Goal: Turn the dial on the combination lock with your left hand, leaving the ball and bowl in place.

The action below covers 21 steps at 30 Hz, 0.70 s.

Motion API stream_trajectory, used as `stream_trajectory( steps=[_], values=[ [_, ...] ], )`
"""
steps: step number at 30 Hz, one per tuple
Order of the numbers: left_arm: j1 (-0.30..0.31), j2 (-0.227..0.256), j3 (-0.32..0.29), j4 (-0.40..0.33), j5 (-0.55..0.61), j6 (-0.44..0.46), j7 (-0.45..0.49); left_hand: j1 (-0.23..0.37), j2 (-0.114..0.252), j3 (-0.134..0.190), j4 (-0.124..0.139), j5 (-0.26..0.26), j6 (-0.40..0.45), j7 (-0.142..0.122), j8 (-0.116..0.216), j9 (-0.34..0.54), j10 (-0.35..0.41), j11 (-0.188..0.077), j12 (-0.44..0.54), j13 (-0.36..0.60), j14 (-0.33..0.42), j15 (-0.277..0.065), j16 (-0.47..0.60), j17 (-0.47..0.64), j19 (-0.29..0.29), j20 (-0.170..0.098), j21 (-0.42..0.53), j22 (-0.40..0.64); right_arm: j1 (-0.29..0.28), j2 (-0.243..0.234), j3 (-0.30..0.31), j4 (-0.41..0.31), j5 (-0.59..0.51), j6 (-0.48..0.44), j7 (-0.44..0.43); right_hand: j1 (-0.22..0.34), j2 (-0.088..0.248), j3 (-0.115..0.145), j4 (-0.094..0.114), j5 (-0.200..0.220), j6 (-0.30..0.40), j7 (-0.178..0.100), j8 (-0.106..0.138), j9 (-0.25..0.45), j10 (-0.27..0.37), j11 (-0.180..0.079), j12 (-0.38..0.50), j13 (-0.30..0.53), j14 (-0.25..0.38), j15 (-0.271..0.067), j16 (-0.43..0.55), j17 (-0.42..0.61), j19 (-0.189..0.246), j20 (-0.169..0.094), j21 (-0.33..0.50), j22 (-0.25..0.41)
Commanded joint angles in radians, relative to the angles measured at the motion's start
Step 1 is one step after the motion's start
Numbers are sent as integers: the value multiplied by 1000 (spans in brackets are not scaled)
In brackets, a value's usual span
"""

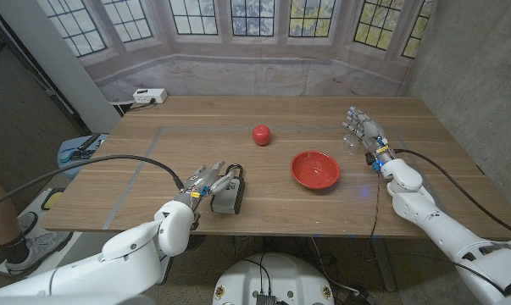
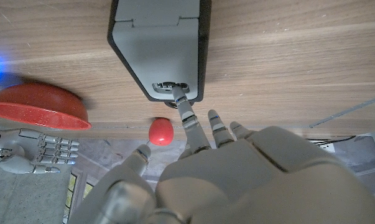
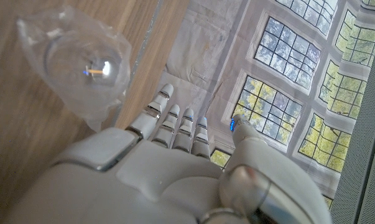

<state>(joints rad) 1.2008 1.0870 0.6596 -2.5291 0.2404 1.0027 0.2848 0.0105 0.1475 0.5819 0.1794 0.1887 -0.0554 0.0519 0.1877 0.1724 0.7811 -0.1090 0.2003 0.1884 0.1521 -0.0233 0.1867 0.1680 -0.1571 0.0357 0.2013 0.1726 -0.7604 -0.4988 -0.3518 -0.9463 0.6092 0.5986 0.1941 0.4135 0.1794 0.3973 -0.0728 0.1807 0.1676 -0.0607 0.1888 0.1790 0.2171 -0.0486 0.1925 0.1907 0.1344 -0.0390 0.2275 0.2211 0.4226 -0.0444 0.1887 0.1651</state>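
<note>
The grey combination lock [image 1: 229, 195] lies on the table near its front edge, its shackle [image 1: 235, 171] pointing away from me. My left hand [image 1: 202, 184] is right beside it on the left. In the left wrist view one fingertip [image 2: 180, 96] reaches the dial [image 2: 168, 86] at the end of the lock body [image 2: 159, 46]; the thumb and other fingers stay apart from it. The red ball [image 1: 261, 134] sits mid-table and the red bowl [image 1: 314, 169] stands to its right. My right hand [image 1: 363, 135] stands beyond the bowl with fingers stretched out, holding nothing.
A clear plastic object [image 3: 75, 62] lies on the table beside my right hand [image 3: 175, 158]. A white power strip [image 1: 149, 97] sits at the far left corner. A person's leg and shoe [image 1: 13, 233] show off the table's left side.
</note>
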Motion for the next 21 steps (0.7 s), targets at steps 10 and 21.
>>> stream_trajectory(
  steps=[10, 21],
  values=[
    [27, 9, -12, -1, -41, -14, 26, 4, 0, 0, -7, 5, 6, 13, -1, 2, 33, 16, 4, 2, 15, 4, 2, 1, 6, 0, -4, 3, -33, -5, 13, -19, 5, 19, -18, -3, -1, 3, 2, -4, 2, -1, 1, 4, 2, 1, 5, 4, 0, -53, 7, 1, 6, -44, 6, 5],
    [47, 4, -15, -17, -51, 0, 55, 4, -1, 0, -7, 5, 11, 14, -1, 2, 41, 17, 4, 2, 18, 0, 1, 1, 7, -1, -4, 3, -36, -12, 16, -28, 6, 17, -14, -2, -1, 4, 2, -4, 0, -1, 1, 4, 2, 1, 5, 4, 0, -53, 7, 1, 7, -43, 6, 5]
  ],
)
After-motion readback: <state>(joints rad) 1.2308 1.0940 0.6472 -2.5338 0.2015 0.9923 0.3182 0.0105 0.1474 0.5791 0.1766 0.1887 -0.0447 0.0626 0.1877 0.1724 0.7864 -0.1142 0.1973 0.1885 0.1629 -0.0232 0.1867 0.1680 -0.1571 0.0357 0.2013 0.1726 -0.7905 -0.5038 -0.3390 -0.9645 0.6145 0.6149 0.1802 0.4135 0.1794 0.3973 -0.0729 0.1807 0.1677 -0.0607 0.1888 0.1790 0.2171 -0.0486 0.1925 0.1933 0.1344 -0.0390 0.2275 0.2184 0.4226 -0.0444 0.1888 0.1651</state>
